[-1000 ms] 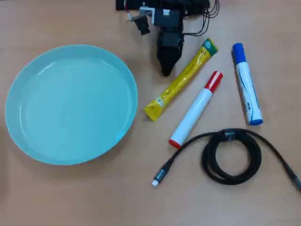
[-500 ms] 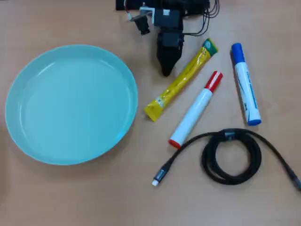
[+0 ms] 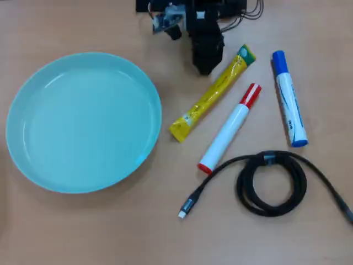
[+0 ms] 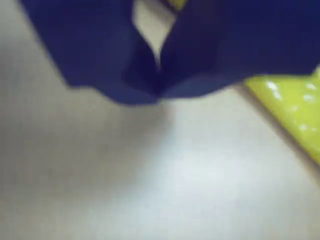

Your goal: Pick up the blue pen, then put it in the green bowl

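The blue pen (image 3: 289,99), a white marker with a blue cap, lies on the wooden table at the right of the overhead view, cap toward the top. The pale green bowl (image 3: 83,121) fills the left side and holds nothing. My black gripper (image 3: 204,69) hangs near the top centre, well left of the pen and just left of a yellow sachet's top. In the wrist view its two dark jaws meet at the tips (image 4: 159,85) with nothing between them, so it is shut.
A yellow sachet (image 3: 212,95) (image 4: 290,105) lies diagonally beside the gripper. A white marker with a red cap (image 3: 230,128) lies between sachet and pen. A coiled black cable (image 3: 271,183) sits below them. The arm's base and wires (image 3: 193,8) sit at the top edge.
The gripper has swung slightly right and up toward the sachet's top end. The pen, bowl and other things have not moved.
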You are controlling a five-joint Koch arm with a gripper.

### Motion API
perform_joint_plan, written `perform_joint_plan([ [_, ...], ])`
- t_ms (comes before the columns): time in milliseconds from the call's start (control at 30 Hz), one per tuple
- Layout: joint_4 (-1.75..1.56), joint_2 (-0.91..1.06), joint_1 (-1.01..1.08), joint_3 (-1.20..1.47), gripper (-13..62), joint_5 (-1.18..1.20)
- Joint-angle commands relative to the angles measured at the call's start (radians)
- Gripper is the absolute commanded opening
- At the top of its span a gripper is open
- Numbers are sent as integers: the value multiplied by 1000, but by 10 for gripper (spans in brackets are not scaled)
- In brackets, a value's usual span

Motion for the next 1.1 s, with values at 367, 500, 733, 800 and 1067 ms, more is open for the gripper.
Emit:
perform_joint_plan([
  [367,480,94,-129,-540,-75,-8],
  [500,598,91,-189,-723,-74,-8],
  [733,683,5,-302,-930,-74,-8],
  [800,690,-43,-334,-997,-74,-8],
  [1067,690,-256,-376,-1243,-74,-9],
])
